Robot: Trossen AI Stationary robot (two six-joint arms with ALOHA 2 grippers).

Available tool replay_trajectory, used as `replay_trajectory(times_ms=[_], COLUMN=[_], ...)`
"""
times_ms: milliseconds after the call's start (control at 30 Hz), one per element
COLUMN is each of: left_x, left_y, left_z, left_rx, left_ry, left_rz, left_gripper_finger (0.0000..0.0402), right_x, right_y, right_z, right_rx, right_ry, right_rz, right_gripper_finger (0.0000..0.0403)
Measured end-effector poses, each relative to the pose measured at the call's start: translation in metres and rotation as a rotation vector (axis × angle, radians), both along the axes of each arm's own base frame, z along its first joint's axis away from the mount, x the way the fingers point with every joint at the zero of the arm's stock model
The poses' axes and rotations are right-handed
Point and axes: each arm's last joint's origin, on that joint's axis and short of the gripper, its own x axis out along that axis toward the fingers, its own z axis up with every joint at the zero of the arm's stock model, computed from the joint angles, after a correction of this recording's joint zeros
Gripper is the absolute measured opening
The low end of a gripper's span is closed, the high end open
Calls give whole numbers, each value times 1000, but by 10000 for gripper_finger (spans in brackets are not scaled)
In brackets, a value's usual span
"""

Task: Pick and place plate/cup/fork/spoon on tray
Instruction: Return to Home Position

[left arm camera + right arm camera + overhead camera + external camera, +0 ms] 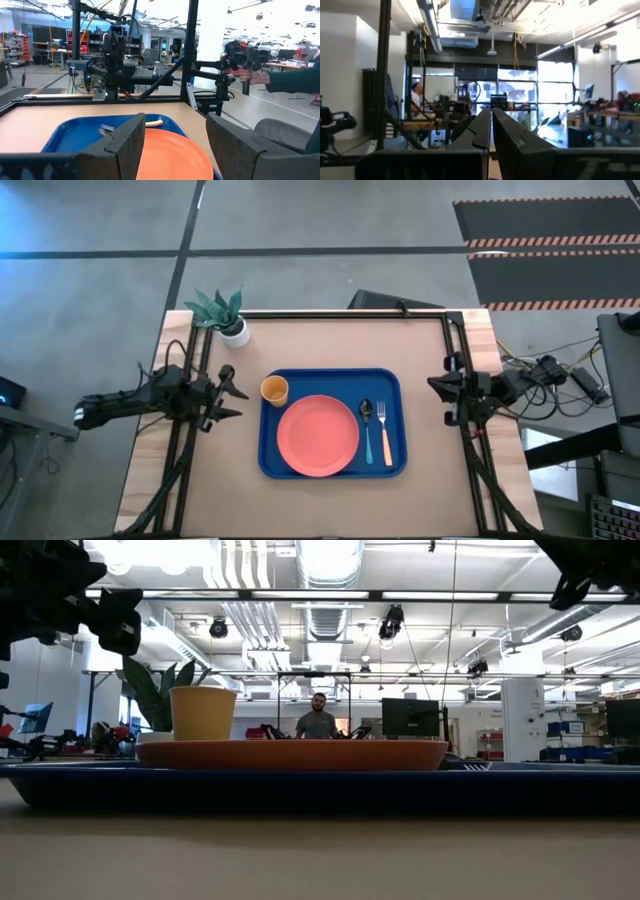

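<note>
The blue tray [390,385] lies mid-table. On it rest the coral-pink plate [318,436], the orange-yellow cup [274,390] at its far left corner, and the blue-handled spoon [367,430] and orange-handled fork [383,432] side by side at its right. My left gripper [240,393] hovers open at the tray's left side, level, pointing right; the plate [175,155] shows between its fingers. My right gripper [432,386] is shut and empty at the table's right side, pointing left, raised above the table.
A white pot with a green plant [224,315] stands at the table's far left corner. Dark frame rails [190,440] run along the left and right sides of the table. A person sits in the room behind [318,720], and a person's arm holds a device [260,75].
</note>
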Motion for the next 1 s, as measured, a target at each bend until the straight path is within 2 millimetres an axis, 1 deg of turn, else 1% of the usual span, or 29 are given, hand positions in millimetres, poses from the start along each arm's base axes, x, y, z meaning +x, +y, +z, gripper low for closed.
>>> replay_trajectory(times_ms=[100,233,400,467,533,633,767,867,1000], left_x=[0,0,0,0,0,0,0,0,0], left_y=[0,0,0,0,0,0,0,0,0], left_z=[0,0,0,0,1,2,2,4,4], left_rx=[0,1,1,2,2,6,30,55,77], left_ry=[0,1,-1,-2,-4,-17,-30,-50,-56], left_rz=[0,0,0,0,0,0,2,6,9], left_gripper_finger=[194,194,194,194,194,194,194,194,194], right_x=[-3,-10,-29,-35,-37,-37,-32,-29,-28], right_y=[-1,-5,-13,-15,-16,-16,-13,-9,-6], right_z=[9,27,53,60,65,67,58,51,50], right_rx=[-32,-25,72,81,37,-20,1,28,61], right_ry=[17,104,251,262,242,226,258,276,278], right_rz=[-20,-31,28,32,24,30,71,149,259], right_gripper_finger=[9,9,9,9,9,9,9,9,9])
